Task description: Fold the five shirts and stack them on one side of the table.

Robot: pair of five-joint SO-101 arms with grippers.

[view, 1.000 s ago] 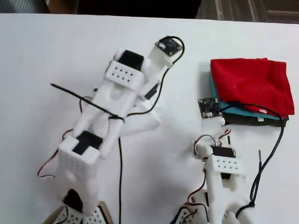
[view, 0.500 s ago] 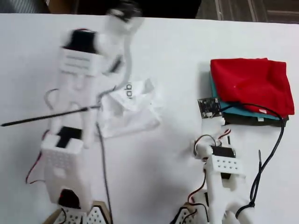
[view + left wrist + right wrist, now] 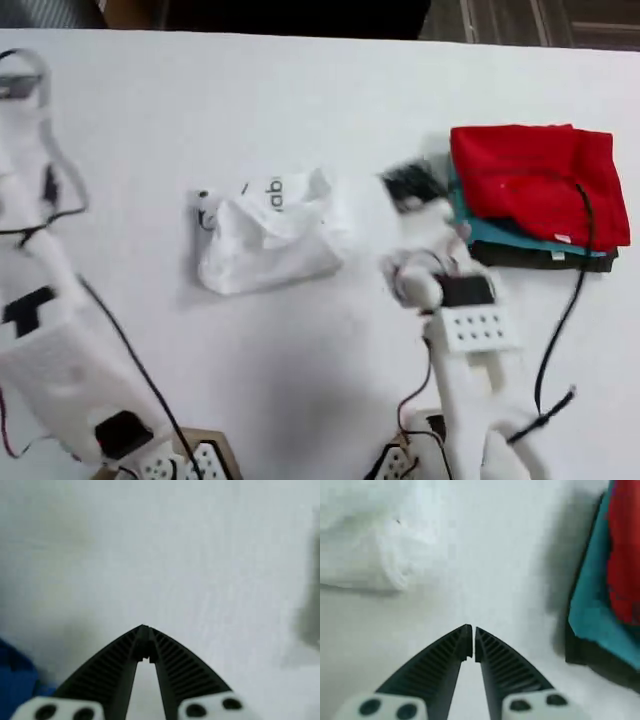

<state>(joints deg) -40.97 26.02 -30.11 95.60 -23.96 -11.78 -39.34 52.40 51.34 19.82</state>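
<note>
One white shirt (image 3: 268,235) lies crumpled on the tabletop (image 3: 350,100), apart from the red-topped stack (image 3: 535,185). Left wrist view: left pincer (image 3: 144,645), tips together, over bare tabletop near what may be blue cloth (image 3: 12,675). Right wrist view: right pincer (image 3: 473,645), tips together, between shirt and stack.

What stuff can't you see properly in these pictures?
1. Dark cloth layer under the pile: high view, the red folded shirt and teal shirt cover it, so the shirts cannot be counted.
2. Blue patch: left wrist view, cut off by the edge.
3. Right end effector: high view, blurred.
4. White crumpled shirt: high view, its own folds hide its shape.
</note>
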